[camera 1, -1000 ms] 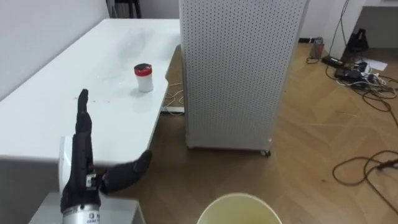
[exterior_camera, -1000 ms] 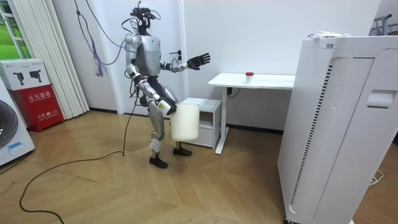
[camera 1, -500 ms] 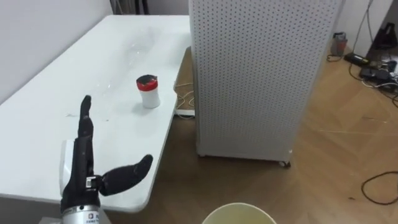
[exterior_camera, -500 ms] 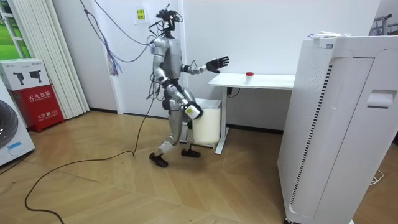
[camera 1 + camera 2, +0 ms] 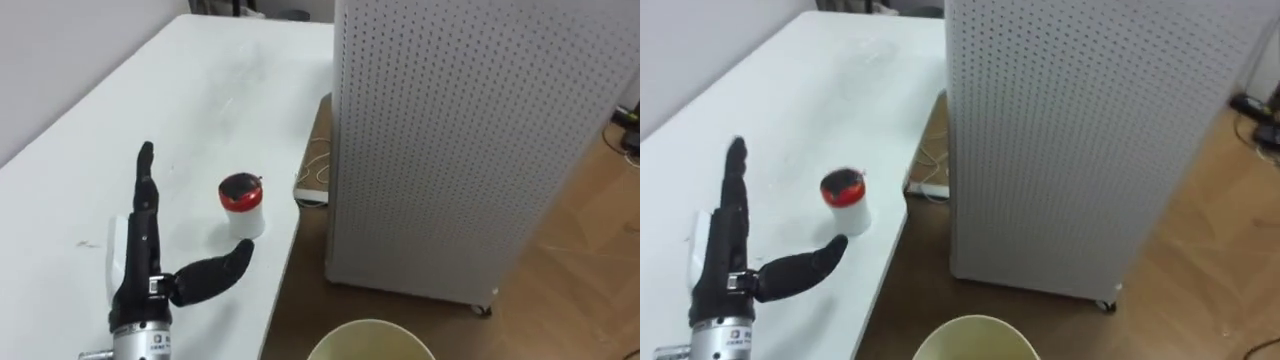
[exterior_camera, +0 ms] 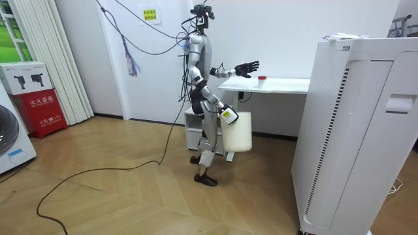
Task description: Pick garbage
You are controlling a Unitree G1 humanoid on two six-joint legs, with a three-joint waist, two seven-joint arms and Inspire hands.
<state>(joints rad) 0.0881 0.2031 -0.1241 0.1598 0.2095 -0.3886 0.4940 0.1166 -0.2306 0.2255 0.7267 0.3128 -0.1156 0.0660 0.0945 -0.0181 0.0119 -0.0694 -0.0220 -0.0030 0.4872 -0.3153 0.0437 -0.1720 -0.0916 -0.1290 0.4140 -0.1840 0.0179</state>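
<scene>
**Reach under way, nothing picked up yet**

The garbage, a small white jar with a red lid (image 5: 242, 207), stands upright on the white table (image 5: 90, 150), close to the table's right edge and untouched. The left hand (image 5: 142, 268) hovers over the tabletop to the near left of it, with its fingers straight and together, pointing away from the robot. Its thumb is spread wide to the right, and the thumb's tip lies just on the near side of the jar. I cannot tell whether the two touch; nothing is clasped.

In the room view the robot stands at the near end of the table with its left arm stretched out over it. A cream waste bin (image 6: 240, 134) hangs at its right hip, at the right hand (image 6: 226, 116); I cannot tell how those fingers lie. A tall white perforated cabinet (image 5: 470, 140) stands on the floor to the right of the table.

By my reading the approach is nearly done. What remains is closing the left hand round the jar, lifting it off the table and dropping it into the bin.
</scene>
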